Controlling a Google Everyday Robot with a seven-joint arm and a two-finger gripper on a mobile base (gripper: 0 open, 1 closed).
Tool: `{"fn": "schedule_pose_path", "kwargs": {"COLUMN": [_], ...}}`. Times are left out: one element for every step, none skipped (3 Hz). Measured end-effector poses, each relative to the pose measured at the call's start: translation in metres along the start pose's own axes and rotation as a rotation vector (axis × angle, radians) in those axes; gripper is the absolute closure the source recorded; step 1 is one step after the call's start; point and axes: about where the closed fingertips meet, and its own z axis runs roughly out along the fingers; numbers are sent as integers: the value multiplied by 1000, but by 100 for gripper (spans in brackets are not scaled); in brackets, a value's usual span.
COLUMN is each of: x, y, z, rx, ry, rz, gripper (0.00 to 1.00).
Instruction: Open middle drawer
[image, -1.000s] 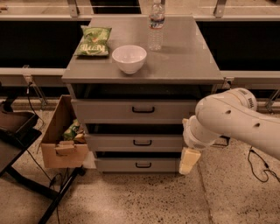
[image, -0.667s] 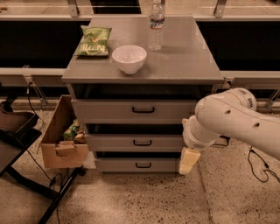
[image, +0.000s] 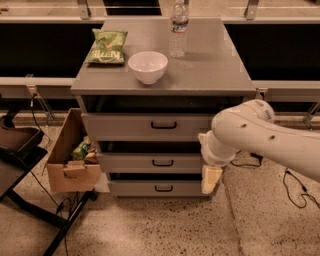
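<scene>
Camera view shows next to nothing changed from a second ago: white arm (image: 265, 137) in much the same place at the right front corner of the grey cabinet (image: 215, 70), drawers sitting as before. Hangs there with the gripper (image: 210, 180) pointing down, overlapping the right ends of the lower fronts, well apart from every handle. Gripper is wide open.

Middle drawer (image: 127, 163) lies between the taller top drawer (image: 115, 126) and the bottom drawer (image: 132, 188), its small black loop handle (image: 162, 162) untouched at centre, nothing of its inside on show. Dark gap above each front.

Containers: white bowl (image: 148, 66) upright on the cabinet top, only plain white visible inside. Clear water bottle (image: 178, 27) standing behind it to the right; green snack bag (image: 106, 47) lying flat to the left. On the floor just left of the cabinet, open cardboard box (image: 60, 150) holding a green packet (image: 82, 148) and other small items too blurred to name. Dark tray (image: 17, 142) further left.
</scene>
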Motion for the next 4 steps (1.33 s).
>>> {"fn": "schedule_pose_path", "kwargs": {"x": [12,31,31,20], "y": [-12,-18,-18,1], "z": [41,87,87,118], "rx": [-19,-51,-51,-112], "ry": [13,49,49,39], "rz": [-29,-41,-41,-65], "gripper": [0,0,0,0]}}
